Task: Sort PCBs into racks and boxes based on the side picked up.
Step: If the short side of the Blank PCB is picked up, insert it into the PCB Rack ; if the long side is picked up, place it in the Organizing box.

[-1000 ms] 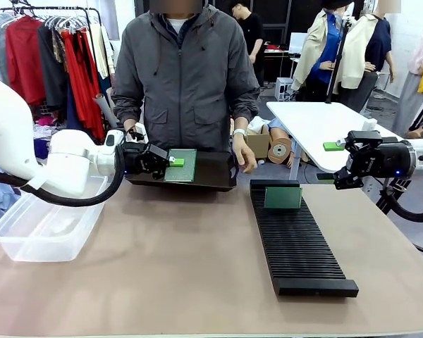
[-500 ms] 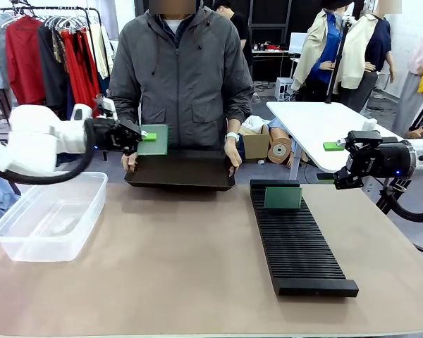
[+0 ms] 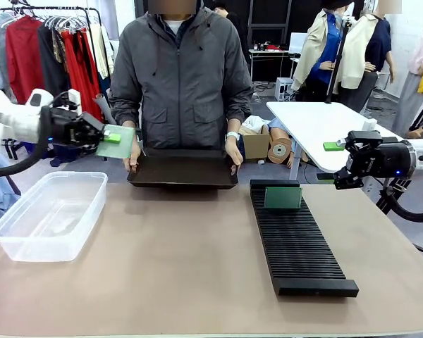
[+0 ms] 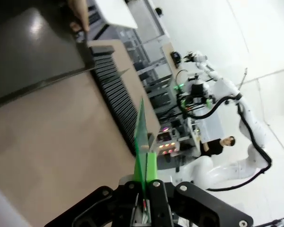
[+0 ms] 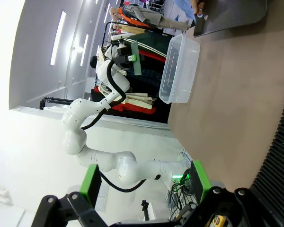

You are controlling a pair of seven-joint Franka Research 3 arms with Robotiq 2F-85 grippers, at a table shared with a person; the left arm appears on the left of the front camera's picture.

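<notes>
Start with the table (image 3: pixel 197 282): the clear box (image 3: pixel 46 218) sits at about nine o'clock, the long black rack (image 3: pixel 299 243) at about three, and the person holds the black tray (image 3: pixel 183 171) at twelve with a hand (image 3: pixel 233 151) on its right edge.

What has changed for you is the left arm: a second ago its gripper was down on the tray with the board, and now the left gripper (image 3: pixel 92 134) has lifted and swung toward ten o'clock, hanging above the box's far end. Its jaws are clamped on the PCB (image 3: pixel 117 143) (edge-on in the wrist view, (image 4: pixel 141 137), pinched between the green pads). That path suggests this board is bound for the box, not the rack, though the release is not yet done.

One PCB in the rack (image 3: pixel 283 198) stands upright at its far end.

The right gripper (image 3: pixel 342 163) hasn't moved, jaws apart and holding nothing, at about two o'clock.
</notes>
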